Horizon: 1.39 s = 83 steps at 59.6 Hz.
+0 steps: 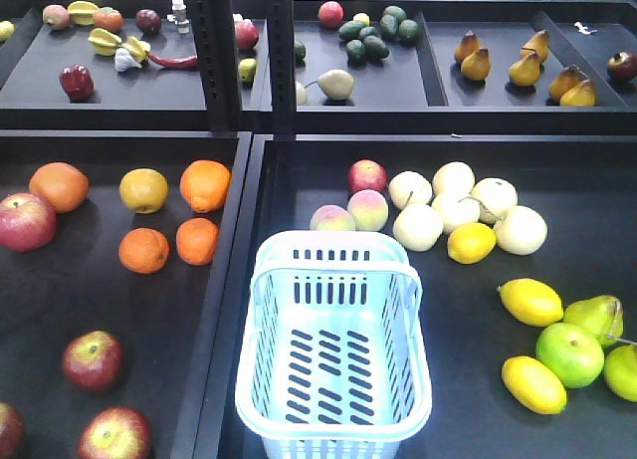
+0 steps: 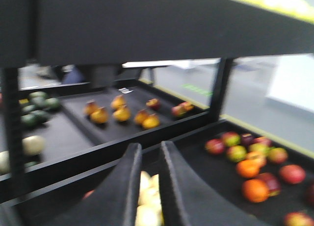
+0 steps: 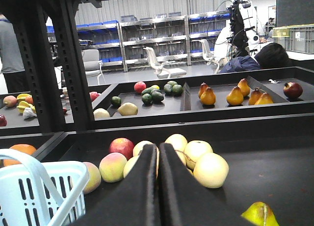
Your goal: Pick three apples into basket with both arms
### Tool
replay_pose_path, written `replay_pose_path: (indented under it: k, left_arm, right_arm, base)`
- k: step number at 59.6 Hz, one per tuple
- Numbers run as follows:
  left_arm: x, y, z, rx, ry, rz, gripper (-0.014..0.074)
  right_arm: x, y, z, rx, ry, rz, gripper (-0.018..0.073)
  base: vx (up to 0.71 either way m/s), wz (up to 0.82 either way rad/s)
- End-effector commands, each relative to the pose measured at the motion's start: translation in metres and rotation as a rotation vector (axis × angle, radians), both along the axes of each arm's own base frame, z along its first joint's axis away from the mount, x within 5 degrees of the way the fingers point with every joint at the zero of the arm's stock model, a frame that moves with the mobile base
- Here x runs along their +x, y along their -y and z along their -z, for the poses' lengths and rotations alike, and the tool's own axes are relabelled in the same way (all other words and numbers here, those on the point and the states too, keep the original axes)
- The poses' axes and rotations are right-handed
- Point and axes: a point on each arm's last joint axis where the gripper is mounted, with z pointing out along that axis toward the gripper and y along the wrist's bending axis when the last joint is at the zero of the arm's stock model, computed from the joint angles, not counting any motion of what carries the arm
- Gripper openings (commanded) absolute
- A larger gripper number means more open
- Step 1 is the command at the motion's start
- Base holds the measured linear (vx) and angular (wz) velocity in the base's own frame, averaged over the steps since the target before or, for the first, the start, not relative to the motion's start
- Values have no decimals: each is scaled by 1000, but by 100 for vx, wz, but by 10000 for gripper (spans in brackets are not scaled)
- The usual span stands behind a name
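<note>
Dark red apples lie in the left tray of the front view: one at the far left [image 1: 25, 221], two near the front [image 1: 93, 360] [image 1: 115, 434]. The pale blue basket [image 1: 338, 242] stands empty in the right tray, front centre. Neither arm shows in the front view. My right gripper [image 3: 158, 147] is shut with nothing in it, pointing at pale round fruits [image 3: 211, 169], with the basket [image 3: 49, 168] at its lower left. My left gripper [image 2: 150, 150] shows in a blurred view, its jaws slightly apart and empty, above pale fruit [image 2: 147, 196].
Oranges [image 1: 197, 240] lie behind the apples in the left tray. Peaches [image 1: 350, 213], lemons [image 1: 530, 302] and green fruit [image 1: 569, 354] surround the basket. A black divider [image 1: 224, 310] separates the trays. An upright post [image 1: 214, 51] and a raised back shelf stand behind.
</note>
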Motion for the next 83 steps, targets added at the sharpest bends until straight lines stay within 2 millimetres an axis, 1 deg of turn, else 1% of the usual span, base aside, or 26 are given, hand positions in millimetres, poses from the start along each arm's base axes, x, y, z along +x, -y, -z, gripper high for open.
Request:
replay_pose_path:
  k: [1,6,10,14,20,24,31,36,43,46,52,61,67,72,76,83]
  left_arm:
    - [-2,-2,-12,26,49,-48,98]
    - [0,-2,-7,68,39,-46,106]
    - [0,-1,-7,63,37,-36,130]
    - [-1,1,-8,61,38,-24,168]
    - [-3,11,-9,73,45,19,237]
    - [-4,21,-10,81,47,63,293]
    - [-2,39,-12,114,60,129,363]
    - [0,53,-11,192,77,174,391]
    - [1,75,-6,315,96,241,399]
    - [4,88,0,370,99,276,399]
    - [10,115,21,494,92,348,399]
    - [18,156,60,660,66,462,399]
    - [22,177,84,734,46,523,399]
    - [29,188,101,754,17,546,399]
    - [33,193,111,761,-9,561,399]
    - [35,193,117,781,-19,569,399]
  right_arm:
    - [-1,-1,-2,-6,65,-13,-4]
    - [-1,-1,-2,-6,65,-13,-4]
    - [-1,-1,-2,-6,65,-13,-4]
    - [-1,-1,-2,-6,65,-13,-4]
    - [-1,-1,-2,-6,65,-13,-4]
    - [-1,-1,-2,-6,65,-13,-4]
    - [-1,-1,-2,-6,65,-13,-4]
    - [-1,-1,-2,-6,65,-13,-4]
    - [-1,-1,-2,-6,65,-13,-4]
    - [-1,-1,-2,-6,65,-13,-4]
    - [-1,-1,-2,-6,65,-13,-4]
    - [-1,-1,-2,-6,65,-13,-4]
    - [-1,-1,-2,-6,65,-13,-4]
    - [-1,-1,-2,-6,65,-13,-4]
    - [-1,-1,-2,-6,65,-13,-4]
    - [-1,-1,-2,-6,65,-13,-4]
  base:
    - [0,0]
    - [0,0]
    - [0,0]
    - [0,0]
    - [0,0]
    - [0,0]
    - [0,0]
    - [0,0]
    - [0,0]
    - [0,0]
    - [0,0]
    - [0,0]
    - [0,0]
    - [0,0]
    - [0,0]
    - [0,0]
